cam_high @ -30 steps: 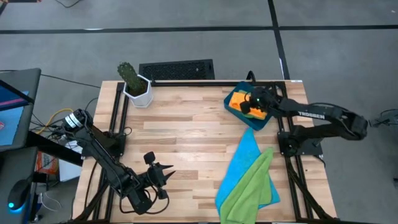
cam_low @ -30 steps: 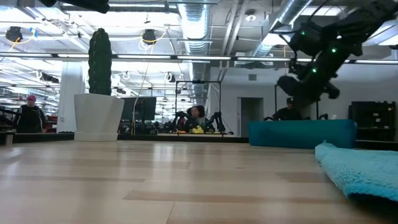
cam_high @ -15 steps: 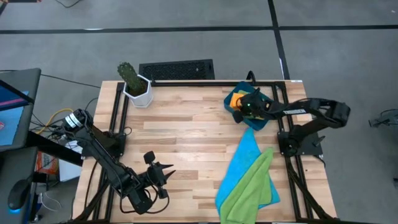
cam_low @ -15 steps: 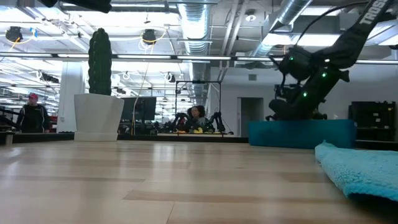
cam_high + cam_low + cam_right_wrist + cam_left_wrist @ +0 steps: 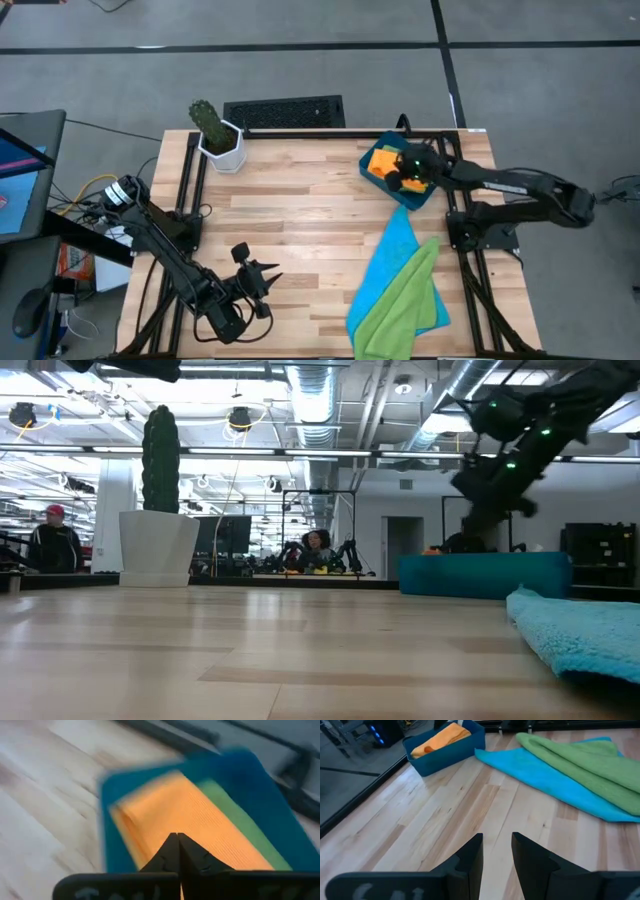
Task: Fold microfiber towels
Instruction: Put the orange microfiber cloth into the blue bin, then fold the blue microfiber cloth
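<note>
I see grey floor (image 5: 300,60) around the table, ceiling ducts (image 5: 310,390) and strip lights overhead, a person (image 5: 55,545) standing far back.

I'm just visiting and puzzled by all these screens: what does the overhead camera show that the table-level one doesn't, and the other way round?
Only the high view shows the left gripper parked near the table's front edge, the lime green towel and the orange towel. Only the low view shows the room behind, with a person. Both show the cactus pot, blue tray and bright blue towel.
</note>
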Available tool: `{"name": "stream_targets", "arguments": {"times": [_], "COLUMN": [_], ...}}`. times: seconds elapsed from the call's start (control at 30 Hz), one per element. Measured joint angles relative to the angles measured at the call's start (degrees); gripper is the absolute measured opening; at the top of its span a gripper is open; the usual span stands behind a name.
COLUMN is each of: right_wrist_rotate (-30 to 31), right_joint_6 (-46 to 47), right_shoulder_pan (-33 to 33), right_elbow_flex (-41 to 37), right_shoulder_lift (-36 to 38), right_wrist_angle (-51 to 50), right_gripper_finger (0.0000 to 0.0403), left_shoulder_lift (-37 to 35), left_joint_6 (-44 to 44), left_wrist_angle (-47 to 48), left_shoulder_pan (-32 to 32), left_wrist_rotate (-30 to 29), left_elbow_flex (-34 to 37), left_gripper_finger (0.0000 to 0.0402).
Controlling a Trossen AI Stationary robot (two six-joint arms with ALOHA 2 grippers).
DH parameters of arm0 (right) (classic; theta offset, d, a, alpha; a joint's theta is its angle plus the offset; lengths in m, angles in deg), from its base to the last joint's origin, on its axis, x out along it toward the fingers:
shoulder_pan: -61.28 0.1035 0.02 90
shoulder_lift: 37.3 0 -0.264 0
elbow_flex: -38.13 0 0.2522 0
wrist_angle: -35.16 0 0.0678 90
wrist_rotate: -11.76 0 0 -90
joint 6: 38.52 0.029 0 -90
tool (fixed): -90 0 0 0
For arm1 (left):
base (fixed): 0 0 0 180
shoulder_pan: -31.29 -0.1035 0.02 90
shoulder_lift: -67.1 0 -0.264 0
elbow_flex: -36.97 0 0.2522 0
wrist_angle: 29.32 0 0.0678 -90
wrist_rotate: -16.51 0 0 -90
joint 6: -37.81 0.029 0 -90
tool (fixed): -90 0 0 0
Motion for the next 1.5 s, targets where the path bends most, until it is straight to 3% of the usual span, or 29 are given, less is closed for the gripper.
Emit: {"name": "stream_targets", "arguments": {"times": [0.2,0.3,0.47,0.6,0.8,0.93,1.03,1.3,1.5], "right_wrist_rotate": [1.9,4.7,2.4,3.2,4.2,-4.4,-8.3,-3.8,-1.1], "right_joint_6": [7.1,12.6,16.1,15.8,17.0,21.5,29.1,61.4,81.5], "right_shoulder_pan": [1.0,1.0,1.1,2.6,8.9,18.7,30.0,61.6,77.8], "right_elbow_flex": [-2.6,-4.1,-5.8,-3.1,4.6,5.6,5.2,4.8,6.1], "right_shoulder_lift": [4.8,4.0,0.0,0.1,6.3,11.5,13.1,8.2,3.1], "right_wrist_angle": [-7.0,-11.0,-11.8,-14.8,-22.1,-26.7,-30.8,-33.2,-33.3], "right_gripper_finger": [0.0025,0.0025,0.0016,0.0017,0.0026,0.0028,0.0036,0.0048,0.0039], "left_shoulder_lift": [0.0,0.0,0.0,0.0,0.0,0.1,0.1,0.2,4.7], "left_joint_6": [1.0,0.5,-0.3,-0.4,2.7,11.5,18.0,34.7,41.2], "left_wrist_angle": [0.0,0.0,-0.1,-0.5,-7.4,-13.4,-17.8,-33.5,-51.3], "left_shoulder_pan": [-0.2,-0.5,-1.1,-2.8,-6.6,-9.3,-11.2,-19.0,-32.3], "left_wrist_rotate": [-0.4,-0.4,-0.5,-0.5,-0.7,2.5,8.2,21.2,40.1], "left_elbow_flex": [0.0,0.0,0.0,0.0,0.0,0.0,0.0,0.0,-0.1], "left_gripper_finger": [0.0096,0.0096,0.0096,0.0096,0.0096,0.0096,0.0096,0.0139,0.0196]}}
